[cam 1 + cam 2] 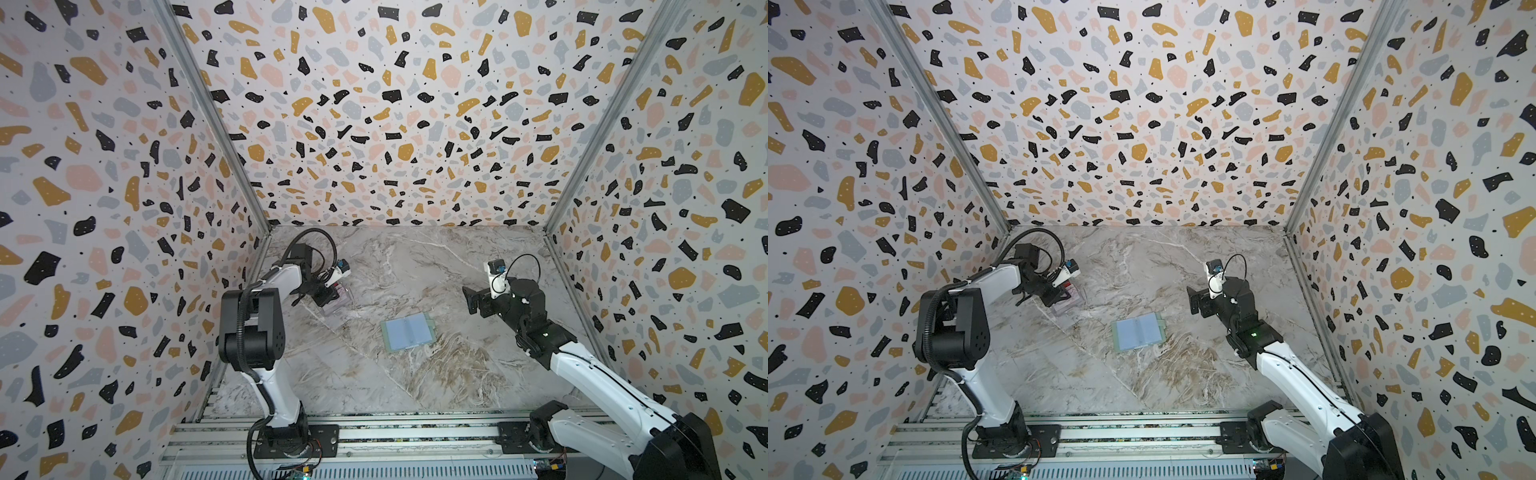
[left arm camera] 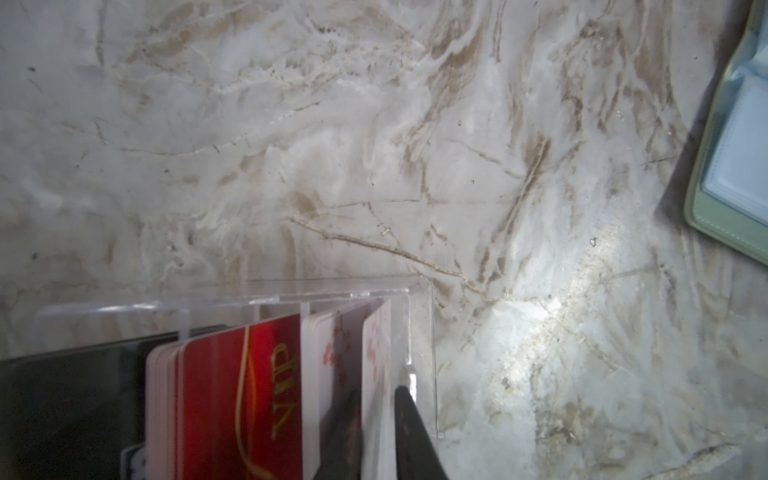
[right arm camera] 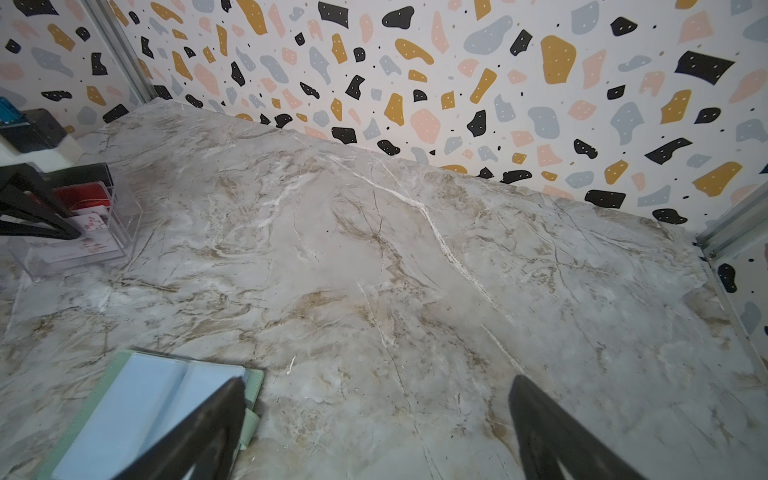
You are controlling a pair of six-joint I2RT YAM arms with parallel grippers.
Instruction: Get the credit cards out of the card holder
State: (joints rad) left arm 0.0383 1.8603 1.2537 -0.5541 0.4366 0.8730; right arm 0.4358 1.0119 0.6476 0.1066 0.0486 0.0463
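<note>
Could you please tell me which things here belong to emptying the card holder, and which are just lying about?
Job: card holder, lying open; white flowered card, standing in the clear box between the jaws of the left gripper.
Lying about: red Vip cards in the same box; right gripper, open and empty.

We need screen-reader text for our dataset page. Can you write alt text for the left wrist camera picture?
The left gripper straddles a white flowered card standing in a clear box, beside a red card. The open green card holder lies apart on the marble table.
</note>
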